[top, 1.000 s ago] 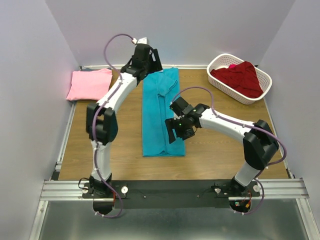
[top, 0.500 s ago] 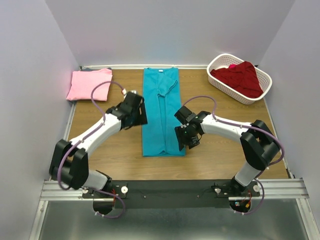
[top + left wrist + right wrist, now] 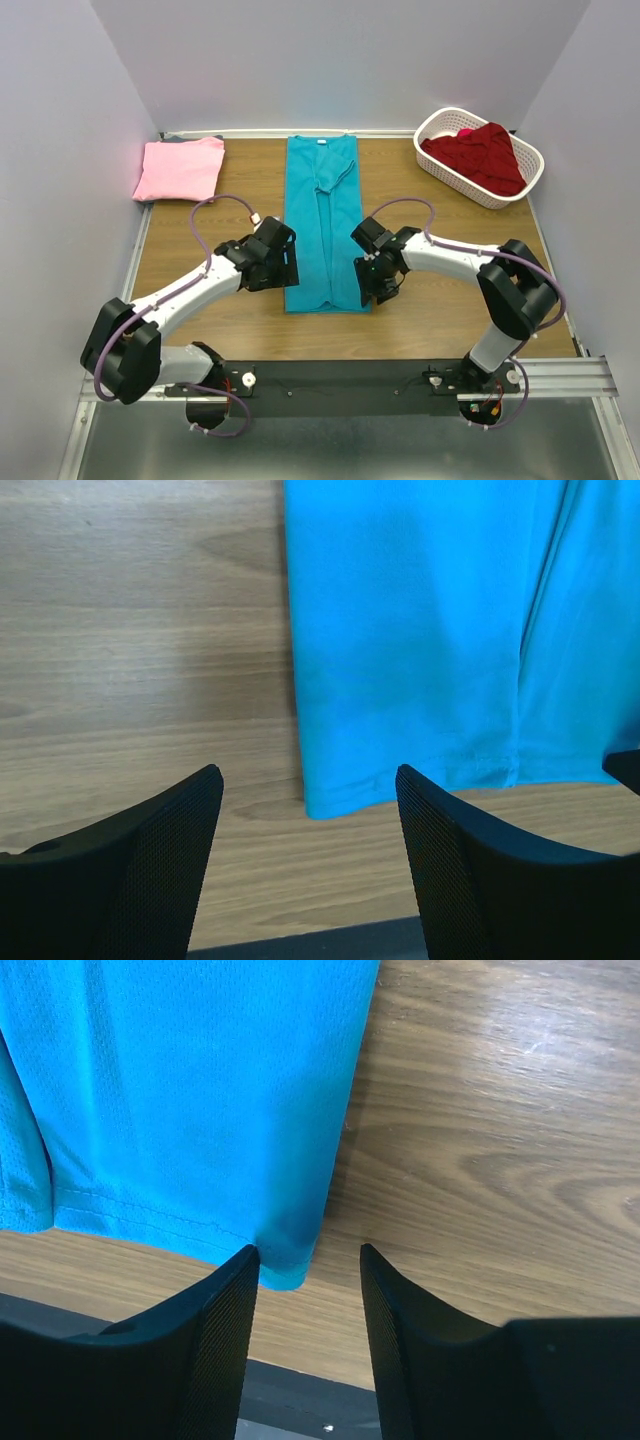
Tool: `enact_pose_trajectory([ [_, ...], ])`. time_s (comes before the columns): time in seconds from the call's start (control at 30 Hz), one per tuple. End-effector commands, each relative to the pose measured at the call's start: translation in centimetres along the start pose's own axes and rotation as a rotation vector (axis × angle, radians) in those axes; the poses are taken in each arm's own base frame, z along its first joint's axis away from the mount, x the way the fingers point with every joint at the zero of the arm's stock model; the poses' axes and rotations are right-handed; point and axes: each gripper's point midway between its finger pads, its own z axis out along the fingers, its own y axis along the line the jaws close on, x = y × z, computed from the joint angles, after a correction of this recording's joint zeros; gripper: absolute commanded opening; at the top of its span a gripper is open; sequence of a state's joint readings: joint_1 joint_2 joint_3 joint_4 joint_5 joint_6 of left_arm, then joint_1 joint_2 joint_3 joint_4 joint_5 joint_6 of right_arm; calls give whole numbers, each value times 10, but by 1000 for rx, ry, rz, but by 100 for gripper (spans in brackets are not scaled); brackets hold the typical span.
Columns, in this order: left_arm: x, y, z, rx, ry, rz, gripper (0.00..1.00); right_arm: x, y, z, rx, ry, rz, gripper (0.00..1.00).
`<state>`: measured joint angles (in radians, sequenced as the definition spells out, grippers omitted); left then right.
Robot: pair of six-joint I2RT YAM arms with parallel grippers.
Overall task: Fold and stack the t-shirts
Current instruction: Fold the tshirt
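The worktop (image 3: 440, 310) carries several shirts, at different stages. The teal shirt (image 3: 320, 215) is the one in hand. It lies down the middle of the worktop as a long narrow strip, its sides and sleeves already turned in, running from the far edge toward the near edge. I judge the lengthwise fold done and the crosswise fold yet to come.

The white basket (image 3: 466, 186) sits in the far right corner with the dark red shirt (image 3: 478, 157) and a bright pink one heaped in it, unfolded, so those have not been started. The pink shirt (image 3: 180, 168) lies folded flat on a dark one in the far left corner, and I take that as the start of the stack.

My left gripper (image 3: 308, 775) is low at the strip's near left corner, jaws wide, with the hem corner just ahead of them and nothing held. My right gripper (image 3: 310, 1250) is at the near right corner with a narrower gap. The cloth's corner is right by one finger but not pinched.

So roughly two shirts are finished, one is halfway, and the rest are untouched.
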<state>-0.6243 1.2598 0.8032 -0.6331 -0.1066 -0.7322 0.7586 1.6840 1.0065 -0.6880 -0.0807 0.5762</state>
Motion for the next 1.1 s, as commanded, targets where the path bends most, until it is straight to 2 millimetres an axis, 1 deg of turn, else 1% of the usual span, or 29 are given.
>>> enact_pose_trajectory([
  [0.0,7,-5,3,3,26,-27,77,6,1,9,-13,25,18,51],
  [0.1,10,-10,4,18,32,-23,76,8,2,11,-22,39,16,49],
  [0.17,15,-8,7,7,52,-15,75,9,2,11,-24,45,16,48],
  [0.3,22,-6,12,-13,82,-1,76,19,1,15,-31,77,21,44],
  [0.37,26,-4,15,-20,96,3,75,21,0,15,-30,83,24,38],
  [0.4,29,-3,16,-25,105,5,75,23,-1,16,-28,86,26,31],
  [0.47,32,-3,18,-30,115,11,75,23,-1,16,-29,87,26,23],
  [0.5,33,-3,19,-31,119,18,75,23,-1,16,-30,87,23,14],
  [0.57,36,-3,20,-34,129,22,75,22,-1,16,-31,88,22,6],
  [0.63,39,-4,21,-34,140,25,73,22,0,17,-31,88,19,1],
  [0.73,45,-7,21,-26,156,41,71,21,-1,17,-30,85,15,1],
  [0.87,53,-6,21,-34,181,43,70,22,-1,17,-29,83,15,1],
  [1.0,55,-4,23,-51,187,45,68,22,-1,17,-33,88,13,1],
  [1.07,55,-1,25,-67,187,41,64,22,0,17,-35,84,11,1],
])
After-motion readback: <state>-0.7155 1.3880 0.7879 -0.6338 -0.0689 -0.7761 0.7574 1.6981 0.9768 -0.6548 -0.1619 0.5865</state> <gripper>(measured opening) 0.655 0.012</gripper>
